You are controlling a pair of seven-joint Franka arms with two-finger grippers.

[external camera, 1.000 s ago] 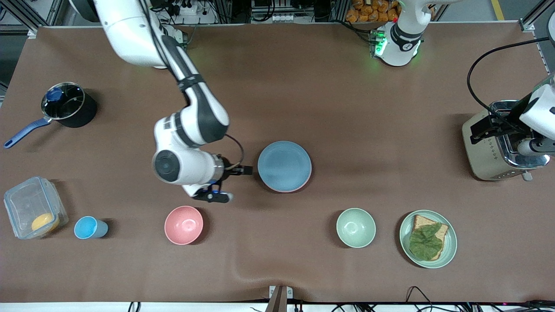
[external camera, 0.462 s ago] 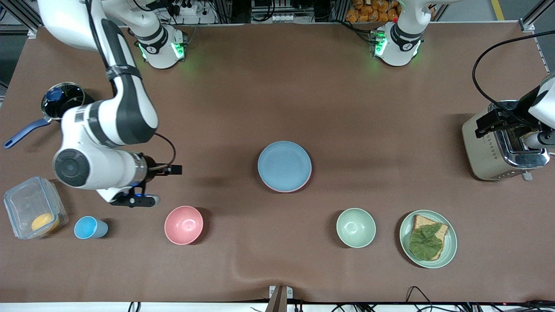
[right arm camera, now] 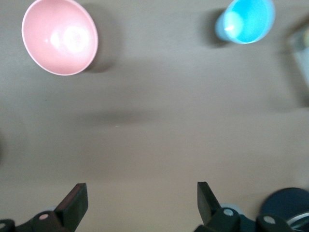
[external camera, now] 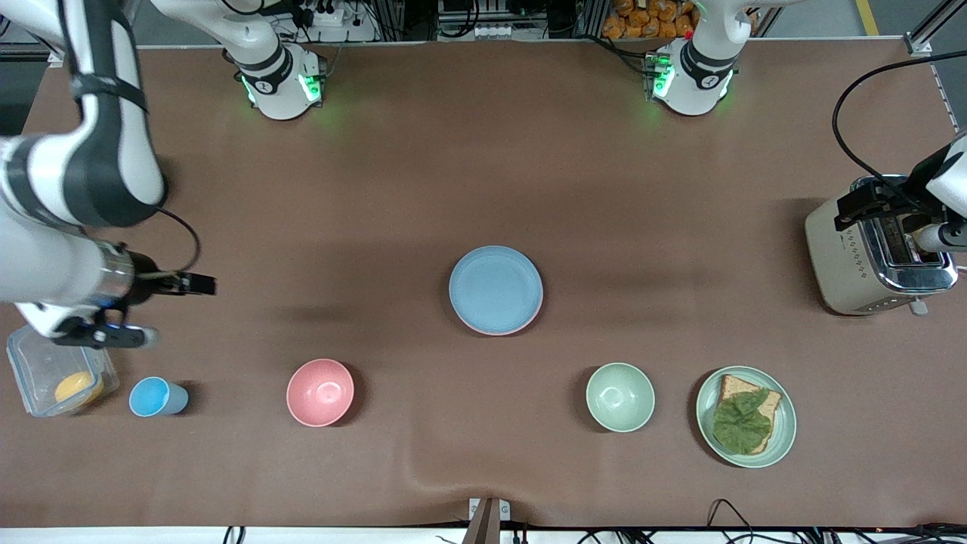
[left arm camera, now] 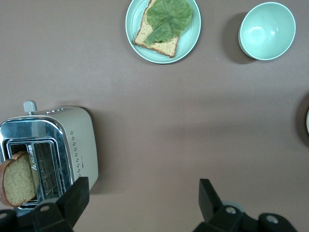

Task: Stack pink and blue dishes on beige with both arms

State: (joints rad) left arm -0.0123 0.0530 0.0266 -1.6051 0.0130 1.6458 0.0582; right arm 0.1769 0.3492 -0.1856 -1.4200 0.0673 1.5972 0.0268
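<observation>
The light blue plate (external camera: pixel 495 287) lies in the middle of the table on top of the pink plate (external camera: pixel 492 331), which shows only as a thin rim. No beige plate shows in any view. My right gripper (external camera: pixel 193 285) (right arm camera: pixel 140 200) hangs open and empty high over bare table at the right arm's end. From there the pink bowl (right arm camera: pixel 60 36) and the blue cup (right arm camera: pixel 245 20) show below. My left gripper (external camera: pixel 869 205) (left arm camera: pixel 143 198) is open and empty over bare table beside the toaster (left arm camera: pixel 72 140).
Along the near side stand a clear container (external camera: pixel 45 366), the blue cup (external camera: pixel 157 397), the pink bowl (external camera: pixel 320 392), a green bowl (external camera: pixel 620 397) and a green plate (external camera: pixel 787 434) with toast and a leaf. The toaster (external camera: pixel 846 257) holds a slice (left arm camera: pixel 17 176).
My right arm has swung away from beside the plate stack to the right arm's end of the table, its gripper still open. The plates stayed put. The left arm barely shifted.
</observation>
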